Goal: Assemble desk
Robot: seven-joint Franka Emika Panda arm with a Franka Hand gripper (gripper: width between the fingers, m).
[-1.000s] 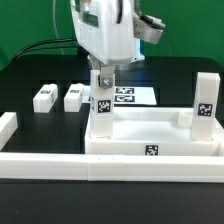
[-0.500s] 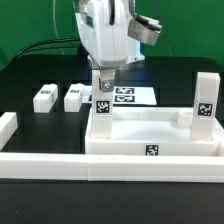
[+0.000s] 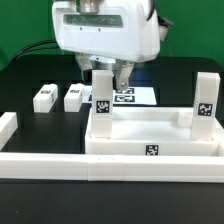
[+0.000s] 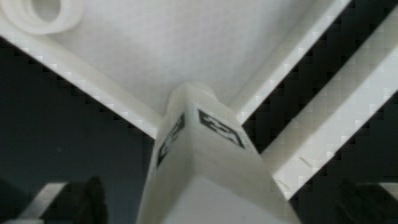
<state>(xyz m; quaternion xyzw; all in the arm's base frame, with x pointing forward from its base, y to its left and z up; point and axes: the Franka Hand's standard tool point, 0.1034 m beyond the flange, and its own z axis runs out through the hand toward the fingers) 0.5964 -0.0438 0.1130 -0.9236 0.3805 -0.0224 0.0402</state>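
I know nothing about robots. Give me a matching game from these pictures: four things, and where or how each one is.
1 gripper
2 marker board
3 desk top
4 two loose legs

a lying on the black table, the exterior view's left
b open, over an upright leg
c flat, behind the desk top
d has legs standing in two corners

Pairs: 1-b, 2-c, 3-d, 4-a

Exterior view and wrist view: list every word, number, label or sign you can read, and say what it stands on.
Words, brands, numbers: none readable in either view.
Signs: only black-and-white square tags, patterns not text, on the desk top front wall, the near upright leg, the far upright leg, the two loose legs and the marker board.
Wrist view: the near upright leg's tag is blurred.
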